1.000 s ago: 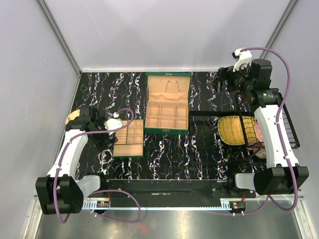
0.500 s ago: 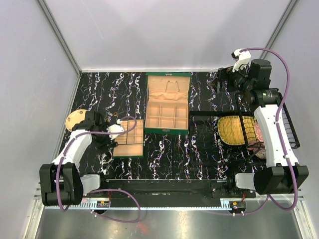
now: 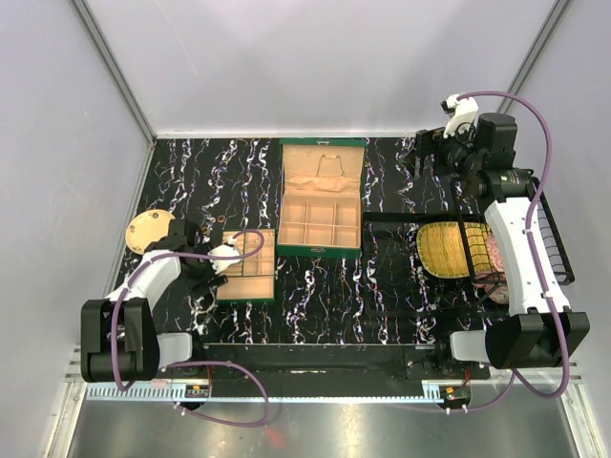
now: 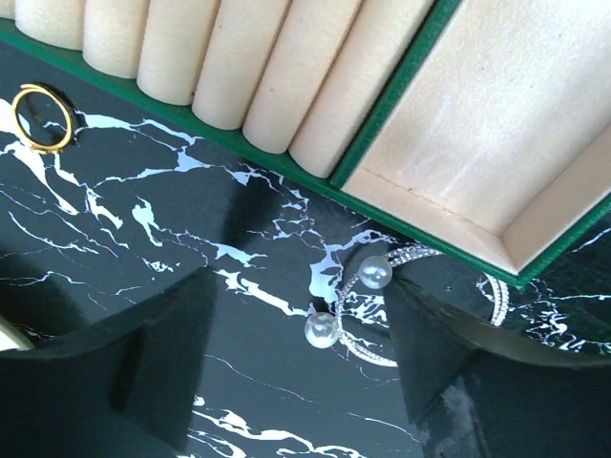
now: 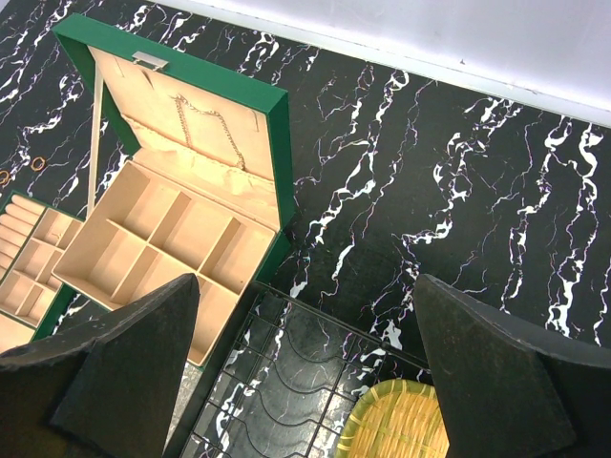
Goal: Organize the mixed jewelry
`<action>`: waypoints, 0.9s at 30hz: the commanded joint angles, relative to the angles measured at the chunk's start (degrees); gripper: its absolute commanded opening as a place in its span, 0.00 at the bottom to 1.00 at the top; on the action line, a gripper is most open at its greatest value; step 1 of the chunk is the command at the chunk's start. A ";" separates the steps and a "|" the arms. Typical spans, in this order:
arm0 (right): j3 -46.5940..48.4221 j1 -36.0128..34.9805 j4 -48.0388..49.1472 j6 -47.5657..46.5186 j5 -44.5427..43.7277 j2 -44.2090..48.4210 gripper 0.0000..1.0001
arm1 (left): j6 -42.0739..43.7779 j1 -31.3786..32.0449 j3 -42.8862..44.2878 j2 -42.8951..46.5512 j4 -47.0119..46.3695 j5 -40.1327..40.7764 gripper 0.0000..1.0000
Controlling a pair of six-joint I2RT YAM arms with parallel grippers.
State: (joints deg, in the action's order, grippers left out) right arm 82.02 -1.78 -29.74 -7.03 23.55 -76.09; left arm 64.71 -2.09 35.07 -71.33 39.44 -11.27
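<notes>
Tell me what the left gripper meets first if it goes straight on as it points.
Probably the pearl-tipped bracelet, lying on the black table right before the open left gripper, just beside the green-edged tray. Depth is unclear; it might touch table first.

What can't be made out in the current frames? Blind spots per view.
- Top view: the left gripper covers the pearl-tipped bracelet; the gold ring is tiny but can be picked out there.
- Left wrist: part of the bracelet's loop sits behind a finger.
- Right wrist: the yellow mat is cut by the bottom edge, the tan tray by the left edge.
- Top view: the right arm hides most of a pinkish item.
</notes>
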 commanded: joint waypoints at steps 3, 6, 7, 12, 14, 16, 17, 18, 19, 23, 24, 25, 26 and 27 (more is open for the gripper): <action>-0.02 -0.24 1.96 0.35 0.44 -0.28 1.00 | 1.74 0.33 -3.34 -1.62 -4.99 1.69 0.58; -0.02 -0.24 2.05 0.35 0.53 -0.72 1.00 | 2.00 0.42 -4.04 -2.23 -4.99 1.60 0.41; -0.02 -0.15 2.05 0.35 0.53 -0.81 1.00 | 1.91 0.42 -4.13 -2.41 -4.99 1.51 0.34; -0.02 -0.24 2.05 0.43 0.18 -1.07 1.00 | 1.39 0.42 -3.69 -3.55 -3.76 2.03 0.08; -0.02 -0.24 2.05 0.35 0.09 -1.16 1.00 | 1.65 0.42 -3.78 -3.03 -3.41 2.83 0.07; -0.02 -0.24 2.05 0.35 0.09 -1.25 1.00 | 2.00 0.42 -3.61 -2.41 -3.14 3.53 0.06; -0.02 -0.24 1.96 0.35 0.00 -1.25 1.00 | 2.00 0.42 -3.43 -1.54 -2.62 3.71 0.04; -0.02 -0.24 2.05 0.35 -0.08 -1.34 1.00 | 2.00 0.42 -2.82 -1.01 -2.27 3.71 0.04; -0.02 -0.24 2.05 0.26 -0.17 -1.42 1.00 | 1.65 0.33 -2.29 -0.57 -1.92 3.71 0.03; -0.02 -0.15 2.05 0.26 -0.26 -1.51 1.00 | -0.89 0.33 1.75 1.19 1.42 3.36 0.00; -0.02 -0.24 2.05 0.26 -0.26 -1.69 1.00 | -1.42 0.33 3.93 1.19 2.12 3.18 0.00; 0.07 -0.24 2.05 0.26 -0.26 -1.69 1.00 | -2.56 0.33 5.17 1.11 2.91 2.83 0.00; -0.02 -0.24 2.05 0.26 -0.26 -1.69 1.00 | -3.18 0.33 6.32 1.19 4.75 2.31 0.00; -0.02 -0.24 2.05 0.35 -0.26 -1.69 1.00 | -4.05 0.24 8.33 1.11 5.46 1.26 0.00</action>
State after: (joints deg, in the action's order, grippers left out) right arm 81.82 -1.78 -29.71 -7.03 23.49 -77.82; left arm 63.86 -1.56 36.27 -71.50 40.82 -8.32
